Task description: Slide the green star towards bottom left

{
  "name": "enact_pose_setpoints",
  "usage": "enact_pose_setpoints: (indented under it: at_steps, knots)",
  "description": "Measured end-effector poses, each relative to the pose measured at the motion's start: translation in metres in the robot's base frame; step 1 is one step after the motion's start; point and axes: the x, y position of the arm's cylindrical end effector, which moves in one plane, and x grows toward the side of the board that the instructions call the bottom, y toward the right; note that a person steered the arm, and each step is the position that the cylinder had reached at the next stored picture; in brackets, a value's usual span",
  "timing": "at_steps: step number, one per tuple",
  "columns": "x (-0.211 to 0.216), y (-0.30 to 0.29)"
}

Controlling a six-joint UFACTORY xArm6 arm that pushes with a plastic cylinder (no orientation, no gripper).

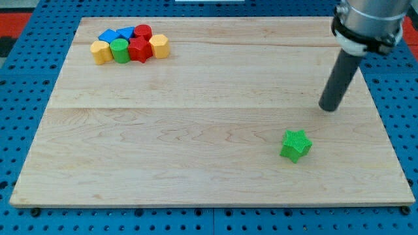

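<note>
Blocks bunched far up and to the view's left of the green star (296,145) — yellow block (100,51), green cylinder (119,49), two blue blocks (117,34), red star (138,49), red cylinder (143,31), yellow block (159,46), all touching or nearly so. Well clear of the job; likely parked there, out of the push path.

Green star sits alone on the bench (196,130), toward its bottom right, open wood stretching left of it.

My tip (330,108) — above and right of the star, near but apart. No gripper on this rig, just the rod, holding nothing. Placement makes sense: from the upper right, a push drives the star bottom-left.
</note>
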Motion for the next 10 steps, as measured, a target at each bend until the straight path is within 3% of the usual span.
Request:
enact_pose_setpoints:
  at_steps: [1, 3, 6, 8, 10]
  knots:
    - [0.038, 0.000]
    - [0.056, -0.020]
    - [0.074, -0.125]
    - [0.106, -0.140]
    - [0.103, -0.233]
